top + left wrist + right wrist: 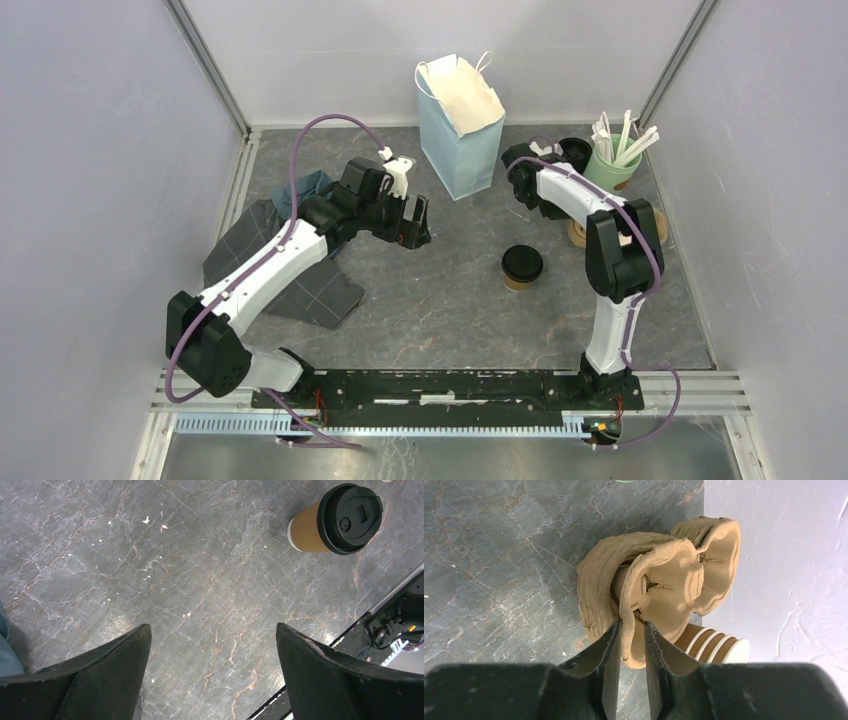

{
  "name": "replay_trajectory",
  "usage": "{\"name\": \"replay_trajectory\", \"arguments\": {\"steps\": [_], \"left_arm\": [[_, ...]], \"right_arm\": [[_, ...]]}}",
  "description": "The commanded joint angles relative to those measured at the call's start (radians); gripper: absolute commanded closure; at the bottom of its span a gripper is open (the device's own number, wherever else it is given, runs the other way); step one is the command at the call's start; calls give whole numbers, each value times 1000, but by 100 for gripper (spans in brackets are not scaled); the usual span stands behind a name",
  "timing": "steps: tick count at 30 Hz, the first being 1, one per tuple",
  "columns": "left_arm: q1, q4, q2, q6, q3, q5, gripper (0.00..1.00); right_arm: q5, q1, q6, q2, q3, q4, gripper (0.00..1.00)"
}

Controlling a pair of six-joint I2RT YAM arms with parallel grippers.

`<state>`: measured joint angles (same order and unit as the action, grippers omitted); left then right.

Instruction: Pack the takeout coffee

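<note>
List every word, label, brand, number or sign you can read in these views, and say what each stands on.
No readable text in any view.
takeout coffee: the black lid has raised moulding only, with no legible letters; the brown side is plain.
paper bag: plain, no print visible.
pulp cup carrier: bare, unprinted.
stack of paper cups: no print on what shows.
</note>
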<state>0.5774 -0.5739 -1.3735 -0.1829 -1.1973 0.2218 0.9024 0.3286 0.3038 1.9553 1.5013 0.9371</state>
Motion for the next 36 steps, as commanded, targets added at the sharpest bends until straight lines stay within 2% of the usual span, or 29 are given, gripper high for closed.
{"name": "replay_trajectory", "arguments": {"steps": [1,15,18,20,22,36], "left_arm": [[-7,25,15,55,-4,26,0],[-8,27,30,56,5,18,0],[-8,29,31,55,6,20,0],[-8,29,33,55,10,22,0],[-8,29,37,54,14,22,0],[-13,36,39,59,19,26,0]], "right_arm": [[69,4,78,37,14,20,72],[139,4,101,31,-72,-45,73],[144,3,91,41,-73,-52,83],[144,5,89,49,-59,-36,94],[149,7,71,46,-56,-30,100],[232,49,-103,-101,56,85,100]]}}
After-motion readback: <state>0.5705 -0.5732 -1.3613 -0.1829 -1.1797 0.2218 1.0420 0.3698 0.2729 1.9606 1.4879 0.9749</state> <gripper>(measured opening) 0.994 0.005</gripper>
